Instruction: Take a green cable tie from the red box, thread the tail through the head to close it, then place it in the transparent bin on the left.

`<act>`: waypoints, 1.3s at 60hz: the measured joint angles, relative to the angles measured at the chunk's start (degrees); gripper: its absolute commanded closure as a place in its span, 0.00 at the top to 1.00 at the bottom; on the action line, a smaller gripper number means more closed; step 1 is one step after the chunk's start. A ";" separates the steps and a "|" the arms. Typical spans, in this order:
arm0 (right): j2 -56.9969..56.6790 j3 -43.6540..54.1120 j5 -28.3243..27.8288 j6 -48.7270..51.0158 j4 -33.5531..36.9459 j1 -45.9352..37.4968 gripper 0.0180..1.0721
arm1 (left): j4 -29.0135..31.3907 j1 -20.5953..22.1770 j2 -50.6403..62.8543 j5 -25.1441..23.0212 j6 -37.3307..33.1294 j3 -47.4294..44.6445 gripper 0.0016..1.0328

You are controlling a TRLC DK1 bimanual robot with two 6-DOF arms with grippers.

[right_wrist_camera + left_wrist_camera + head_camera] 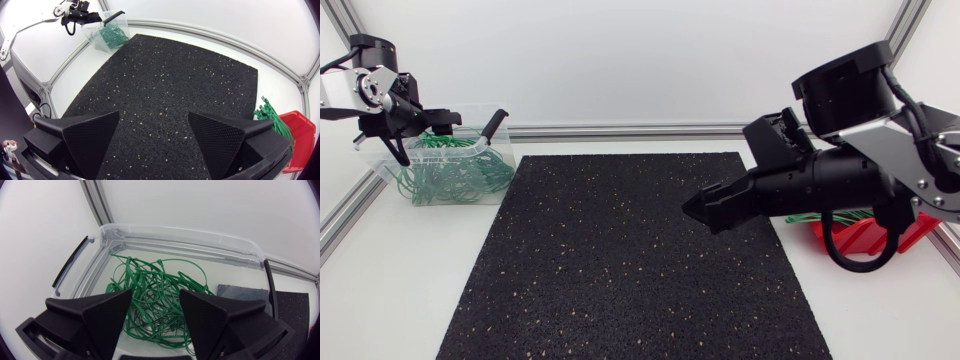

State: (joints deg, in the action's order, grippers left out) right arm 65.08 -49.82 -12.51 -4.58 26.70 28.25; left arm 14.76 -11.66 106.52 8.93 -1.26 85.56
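Clear bin point(190, 232): far left of table, upright, open-topped, holding a tangled heap of looped green ties point(155, 297). Red box point(300, 140): right side, straight green ties point(272, 122) poking over its left rim.

Green cable ties point(155, 300), transparent bin point(175, 232), red box point(296, 137), black mat point(620, 270) with pale specks, white table point(410, 300).
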 measured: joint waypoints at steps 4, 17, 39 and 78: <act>-0.79 0.81 1.03 0.85 -0.15 -0.61 0.96 | -1.18 0.26 -3.58 0.00 0.00 -3.45 0.94; -5.66 4.09 3.50 3.69 -2.58 -6.93 0.96 | -3.15 1.64 -17.18 -0.94 -0.02 -13.46 0.94; -17.59 13.79 7.37 8.79 -6.01 -17.49 0.96 | -6.49 1.70 -31.30 -1.99 -0.33 -31.21 0.96; -41.79 28.35 9.60 12.50 -12.24 -26.23 0.96 | -12.50 2.01 -62.58 -4.59 -1.75 -58.36 0.96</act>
State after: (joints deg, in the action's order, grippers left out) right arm 23.29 -21.47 -2.92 7.92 14.46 2.02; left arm 2.26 -9.65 43.94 4.34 -3.01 27.20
